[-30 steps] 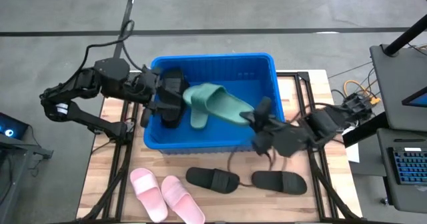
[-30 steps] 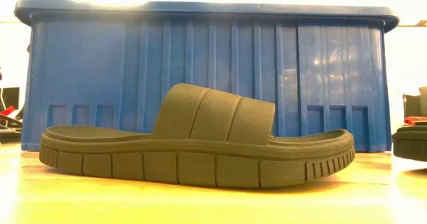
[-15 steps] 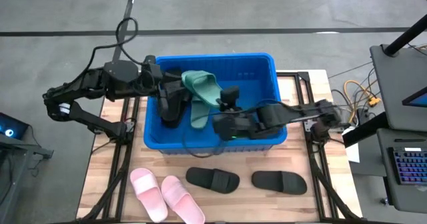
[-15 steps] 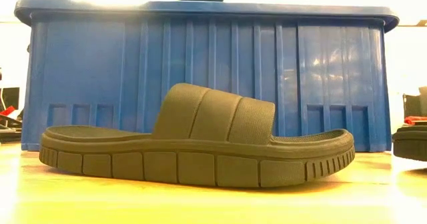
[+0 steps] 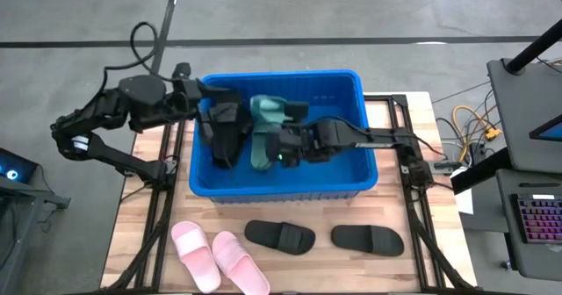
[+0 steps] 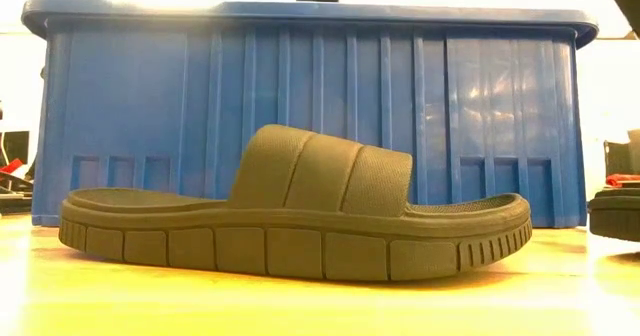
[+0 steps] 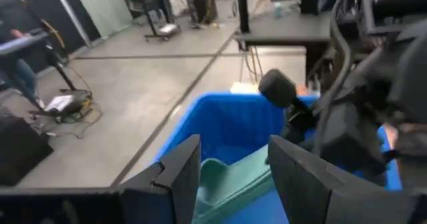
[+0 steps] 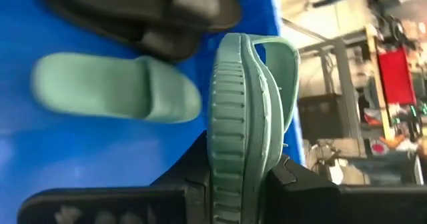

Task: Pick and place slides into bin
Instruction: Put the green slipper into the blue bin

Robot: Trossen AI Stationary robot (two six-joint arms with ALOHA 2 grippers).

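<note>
The blue bin (image 5: 360, 168) stands mid-table. Inside it lie a green slide (image 5: 261, 153) and two black slides (image 5: 225, 144), all also in the right wrist view (image 8: 113, 87) (image 8: 133, 11). My right gripper (image 5: 281, 144) reaches over the bin from the right and is shut on a second green slide (image 5: 268, 111), held on edge above the bin floor. My left gripper (image 5: 213, 119) is open and empty over the bin's left part, above the black slides; its fingers (image 7: 180, 174) frame the green slide. My right gripper (image 8: 243, 177) pinches one end of the green slide's sole (image 8: 240, 151) between its two fingers, one on the underside and one on the footbed side. The fingers lie along the slide. It stands on edge, strap (image 8: 283, 64) at the far end, clear of the bin floor.
On the table in front of the bin lie two dark slides (image 5: 279, 236) (image 5: 367, 239) and two pink slides (image 5: 195, 242) (image 5: 239, 260). One dark slide (image 6: 300, 226) fills the low view before the bin's wall (image 6: 300, 86). The table's edges and frame rails flank the bin.
My right gripper has carried the green slide from the bin's near right corner toward the table's left, deep over the bin. The slide has turned from lying broad to standing on edge. The green and black slides on the bin floor have stayed put.
</note>
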